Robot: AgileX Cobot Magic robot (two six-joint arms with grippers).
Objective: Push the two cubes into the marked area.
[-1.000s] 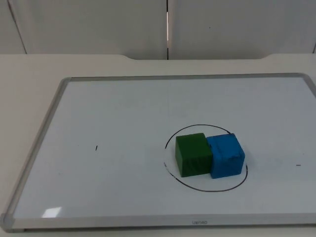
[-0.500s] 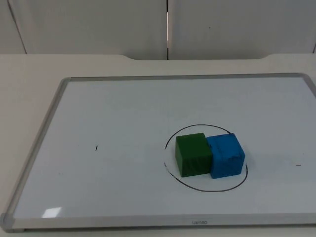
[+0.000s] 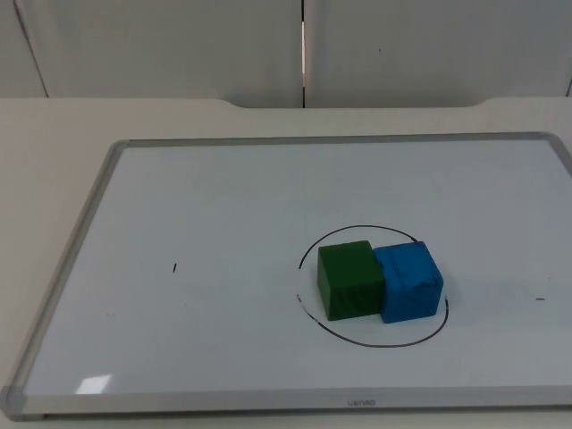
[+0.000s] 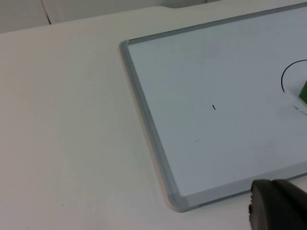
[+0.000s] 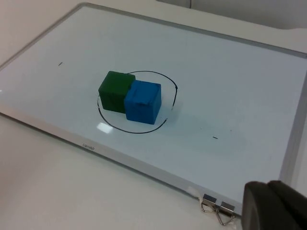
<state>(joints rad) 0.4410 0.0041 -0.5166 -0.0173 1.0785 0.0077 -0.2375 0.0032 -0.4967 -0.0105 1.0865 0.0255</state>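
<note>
A green cube and a blue cube stand side by side and touching, inside a black hand-drawn circle on a whiteboard. The blue cube's right face comes close to the circle's line. The right wrist view has the same pair, green cube and blue cube, within the circle. My right gripper hangs over the table off the board's near right corner, far from the cubes. My left gripper waits beyond the board's near left corner; a sliver of the green cube is seen from there.
The whiteboard's grey frame is a low raised edge around the board. Two short pen marks lie on it. A binder clip sits at the board's near right edge. The grey partition wall closes the back.
</note>
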